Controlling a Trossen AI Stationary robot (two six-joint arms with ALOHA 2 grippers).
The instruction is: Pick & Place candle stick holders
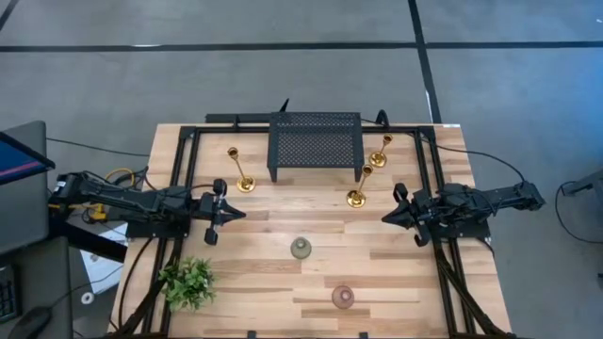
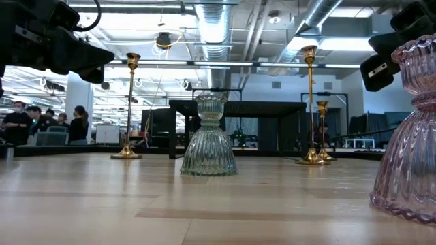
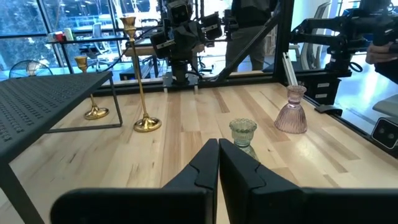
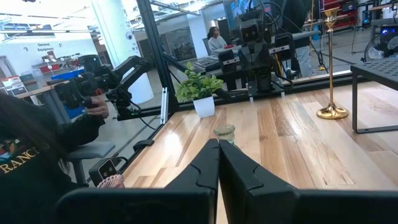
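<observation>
Three gold candlesticks stand on their round bases: one at the far left, two at the far right. A grey-green glass holder stands mid-table on its flared base. A pinkish holder stands nearer the front edge. My left gripper hovers shut at the left, left of the grey-green holder. My right gripper hovers shut at the right, right of the grey-green holder. Both are empty.
A black perforated rack stands at the far middle between the candlesticks. A small leafy plant stands at the near left corner. Black frame rails run along the table's left and right sides. People show in the room beyond the table.
</observation>
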